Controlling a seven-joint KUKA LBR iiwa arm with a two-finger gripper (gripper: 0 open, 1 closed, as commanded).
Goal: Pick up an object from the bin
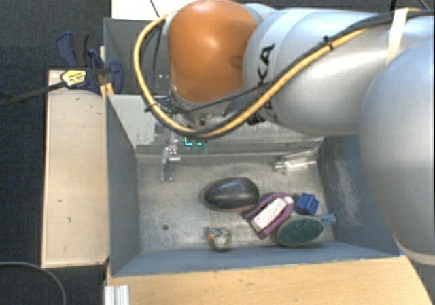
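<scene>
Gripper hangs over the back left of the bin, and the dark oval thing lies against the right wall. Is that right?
Not quite. The gripper does hang over the back left of the bin, but the camera view shows the dark oval thing in the middle of the floor, apart from the right wall.

Robotics lab, industrial robot arm (326, 73) with orange wrist cover (204, 45), hung over grey metal bin (126, 181), dark carpet floor (27, 18), loose cables (27, 95) trailing across it.
</scene>
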